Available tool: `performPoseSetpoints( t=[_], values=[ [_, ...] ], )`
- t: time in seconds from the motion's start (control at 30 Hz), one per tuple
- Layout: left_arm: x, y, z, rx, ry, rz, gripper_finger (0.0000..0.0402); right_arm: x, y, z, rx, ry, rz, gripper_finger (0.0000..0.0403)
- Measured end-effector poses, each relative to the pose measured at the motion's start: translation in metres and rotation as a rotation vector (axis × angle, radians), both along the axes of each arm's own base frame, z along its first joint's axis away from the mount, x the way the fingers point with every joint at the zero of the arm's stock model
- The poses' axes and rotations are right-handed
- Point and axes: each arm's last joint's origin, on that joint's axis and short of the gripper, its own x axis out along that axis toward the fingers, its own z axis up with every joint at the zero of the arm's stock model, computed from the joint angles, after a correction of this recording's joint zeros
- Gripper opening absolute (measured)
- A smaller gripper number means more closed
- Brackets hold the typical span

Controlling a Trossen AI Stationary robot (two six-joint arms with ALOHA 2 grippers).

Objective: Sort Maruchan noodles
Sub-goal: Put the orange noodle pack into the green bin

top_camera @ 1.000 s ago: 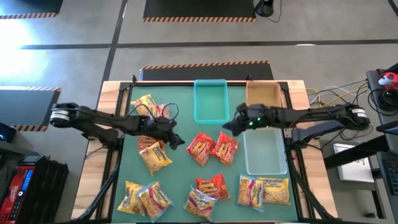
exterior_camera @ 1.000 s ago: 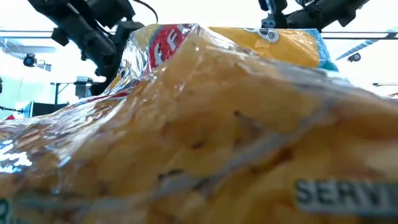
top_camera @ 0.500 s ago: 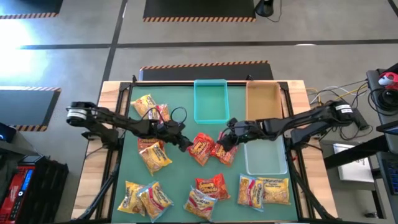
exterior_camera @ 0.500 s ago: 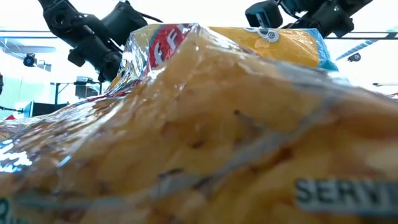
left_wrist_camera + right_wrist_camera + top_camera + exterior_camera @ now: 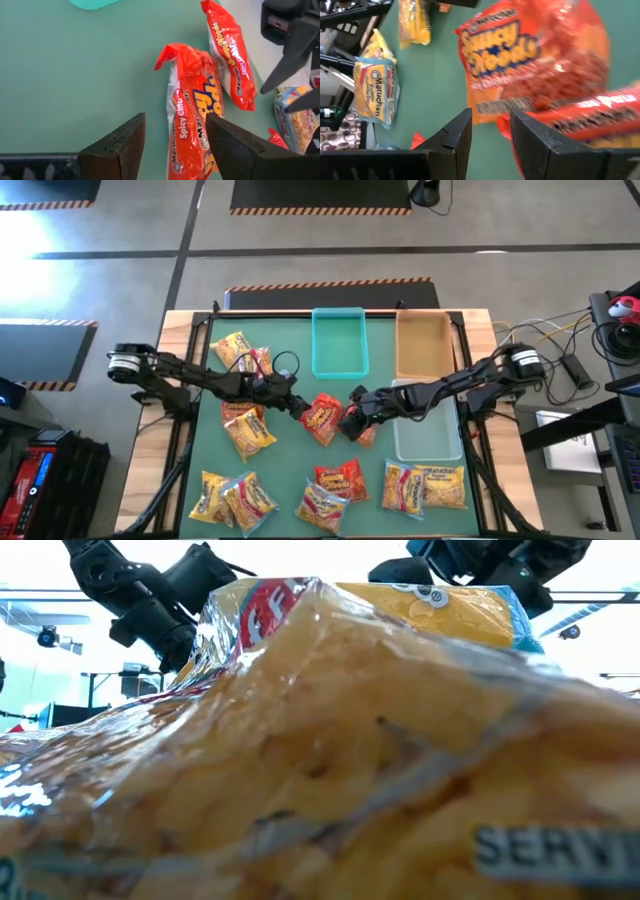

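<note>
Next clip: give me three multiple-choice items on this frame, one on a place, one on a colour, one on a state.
1. Where is the teal tray?
A. far edge of the table
B. near edge
C. under the left arm

2. What colour are the two packets between the hands?
A. blue
B. red
C. white

3. What does the tan tray hold?
A. three packets
B. one packet
C. nothing

Answers:
1 A: in the high view it sits beside the tan tray at the far edge.
2 B: the left hand faces two red packets.
3 C: its floor shows bare.
</note>
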Motion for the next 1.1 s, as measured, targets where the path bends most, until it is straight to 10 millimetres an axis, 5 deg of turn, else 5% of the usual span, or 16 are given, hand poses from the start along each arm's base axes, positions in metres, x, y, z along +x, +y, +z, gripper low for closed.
performPoseSetpoints(
  t=[0.37, 0.63, 1.1],
  values=[
    [-0.003, 0.002, -0.003, 0.059, 0.052, 0.007, 0.019, 0.043, 0.007, -0.013, -0.097, 0.189, 0.058, 0.0123],
    [-0.004, 0.002, -0.005, 0.1, 0.072, -0.03, 0.019, 0.054, 0.023, -0.019, -0.16, 0.433, 0.131, 0.0123],
    [-0.001, 0.0, -0.007, 0.132, 0.058, -0.129, 0.019, 0.062, 0.03, -0.048, -0.25, 0.486, 0.061, 0.0123]
  ],
)
